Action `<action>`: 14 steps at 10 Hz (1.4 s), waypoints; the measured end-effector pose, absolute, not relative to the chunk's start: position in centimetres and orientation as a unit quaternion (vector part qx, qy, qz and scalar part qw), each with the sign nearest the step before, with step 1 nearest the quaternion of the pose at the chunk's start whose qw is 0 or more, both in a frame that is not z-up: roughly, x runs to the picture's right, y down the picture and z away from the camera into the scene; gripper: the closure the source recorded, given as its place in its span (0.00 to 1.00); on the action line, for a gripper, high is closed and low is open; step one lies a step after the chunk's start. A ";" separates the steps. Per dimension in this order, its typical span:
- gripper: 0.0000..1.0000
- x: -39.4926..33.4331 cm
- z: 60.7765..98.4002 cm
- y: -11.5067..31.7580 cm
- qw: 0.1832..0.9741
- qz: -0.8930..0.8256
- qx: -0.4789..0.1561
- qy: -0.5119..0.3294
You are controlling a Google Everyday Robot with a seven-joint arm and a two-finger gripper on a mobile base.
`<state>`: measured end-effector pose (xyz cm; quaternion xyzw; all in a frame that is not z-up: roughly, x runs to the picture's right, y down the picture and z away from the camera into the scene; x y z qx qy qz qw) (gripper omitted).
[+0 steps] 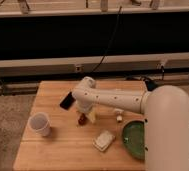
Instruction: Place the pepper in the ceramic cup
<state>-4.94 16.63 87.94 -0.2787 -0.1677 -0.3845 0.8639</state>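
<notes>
White arm [114,99] extended, pincer [83,112] pointing down, jaws spread

Robot test lab, wooden table [63,150], speckled floor [5,127], cable [110,45] down dark wall

We see the gripper [85,113] just above the pepper [81,119] on the table [63,150]. The cup [40,124] stands to its left, the phone [67,100] behind, the bowl [134,139] far right.

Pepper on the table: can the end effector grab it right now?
Probably yes. The end effector hangs open just above the pepper, with nothing between them; the black phone lies off to one side.
</notes>
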 end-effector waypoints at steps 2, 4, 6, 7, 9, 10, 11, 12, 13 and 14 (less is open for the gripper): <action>0.20 -4.8 88.0 16.6 0.865 -0.383 -0.279 -0.167; 0.20 -5.0 88.0 16.7 0.866 -0.381 -0.278 -0.169; 0.20 -4.9 88.1 16.7 0.867 -0.377 -0.277 -0.170; 0.20 -4.9 88.1 16.7 0.868 -0.376 -0.277 -0.170; 0.20 -5.0 88.2 16.7 0.869 -0.374 -0.276 -0.170; 0.20 -5.0 88.2 16.8 0.870 -0.372 -0.276 -0.171; 0.20 -5.0 88.2 16.7 0.870 -0.370 -0.275 -0.171; 0.20 -5.0 88.2 16.7 0.871 -0.369 -0.275 -0.171; 0.21 -5.0 88.2 16.7 0.872 -0.368 -0.275 -0.171; 0.23 -5.0 88.3 16.8 0.872 -0.367 -0.275 -0.171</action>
